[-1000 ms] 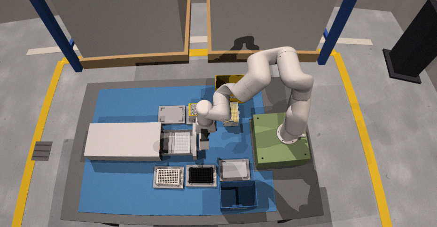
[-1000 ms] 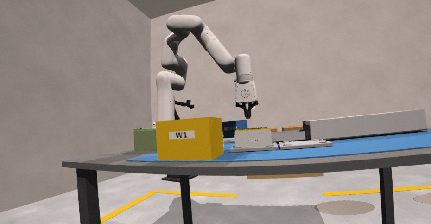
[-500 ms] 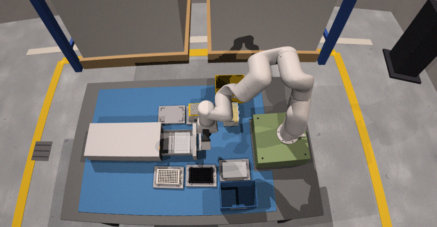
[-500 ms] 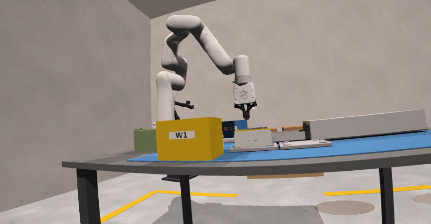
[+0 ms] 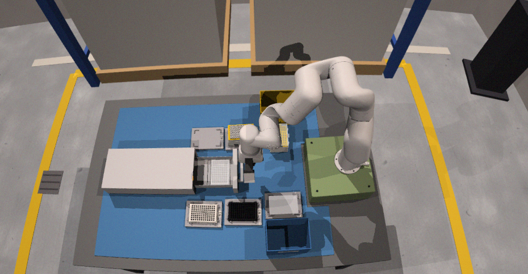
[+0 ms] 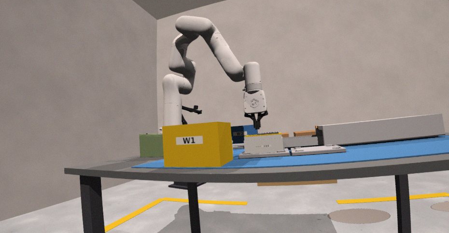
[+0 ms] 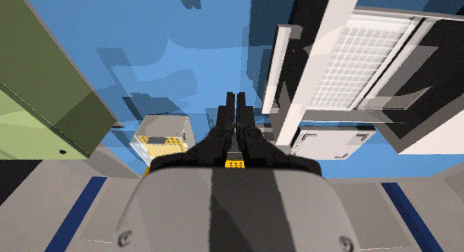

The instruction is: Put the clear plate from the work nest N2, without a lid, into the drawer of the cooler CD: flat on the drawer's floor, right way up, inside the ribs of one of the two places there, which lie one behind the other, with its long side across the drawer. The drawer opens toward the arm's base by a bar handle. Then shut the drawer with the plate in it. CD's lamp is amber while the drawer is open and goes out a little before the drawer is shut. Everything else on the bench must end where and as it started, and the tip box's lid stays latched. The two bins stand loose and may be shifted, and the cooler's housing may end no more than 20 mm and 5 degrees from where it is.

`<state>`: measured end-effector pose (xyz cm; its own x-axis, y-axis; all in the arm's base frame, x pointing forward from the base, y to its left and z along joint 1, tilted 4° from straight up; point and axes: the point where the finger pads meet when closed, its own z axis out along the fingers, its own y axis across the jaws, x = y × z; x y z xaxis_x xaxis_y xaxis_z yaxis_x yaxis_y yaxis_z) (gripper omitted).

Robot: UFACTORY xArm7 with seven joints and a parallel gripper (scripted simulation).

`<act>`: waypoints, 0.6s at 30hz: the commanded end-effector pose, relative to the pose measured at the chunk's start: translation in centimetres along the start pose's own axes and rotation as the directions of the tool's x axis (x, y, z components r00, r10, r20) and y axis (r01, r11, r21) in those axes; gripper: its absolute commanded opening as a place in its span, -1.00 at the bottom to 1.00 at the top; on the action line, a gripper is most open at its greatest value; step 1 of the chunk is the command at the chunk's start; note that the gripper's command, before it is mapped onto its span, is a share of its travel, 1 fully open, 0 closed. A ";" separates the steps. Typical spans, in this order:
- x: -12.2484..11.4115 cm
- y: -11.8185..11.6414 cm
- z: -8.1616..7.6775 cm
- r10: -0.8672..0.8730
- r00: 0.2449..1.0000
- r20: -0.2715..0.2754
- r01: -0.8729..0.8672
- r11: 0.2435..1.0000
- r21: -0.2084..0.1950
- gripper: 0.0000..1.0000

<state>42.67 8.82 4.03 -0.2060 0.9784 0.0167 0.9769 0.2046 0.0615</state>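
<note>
The cooler CD (image 5: 149, 168) has its drawer (image 5: 216, 172) pulled out toward the arm's base. The clear plate (image 5: 220, 171) lies flat on the drawer floor in the place nearer the handle, with its long side across the drawer. It also shows in the wrist view (image 7: 357, 60). The bar handle (image 5: 235, 170) is at the drawer's front and also shows in the wrist view (image 7: 274, 70). My gripper (image 7: 235, 104) is shut and empty. It hangs above the mat just on the base side of the handle, and it also shows in the exterior view (image 6: 257, 126). The nest (image 5: 208, 137) behind the drawer is bare.
Two yellow tip boxes (image 5: 236, 131) (image 5: 283, 134) stand behind my wrist. The yellow bin W1 (image 6: 197, 143) is at the back, the blue bin (image 5: 287, 235) at the front. A white plate (image 5: 202, 213), a black plate (image 5: 242, 211) and a lidded plate (image 5: 283, 204) sit in front nests.
</note>
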 end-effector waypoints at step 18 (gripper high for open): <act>0.0 0.1 2.9 0.000 1.000 0.001 0.000 1.000 -0.003 -1.00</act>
<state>42.81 8.89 1.37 -0.2060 0.9784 0.0168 0.9769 0.2046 0.0611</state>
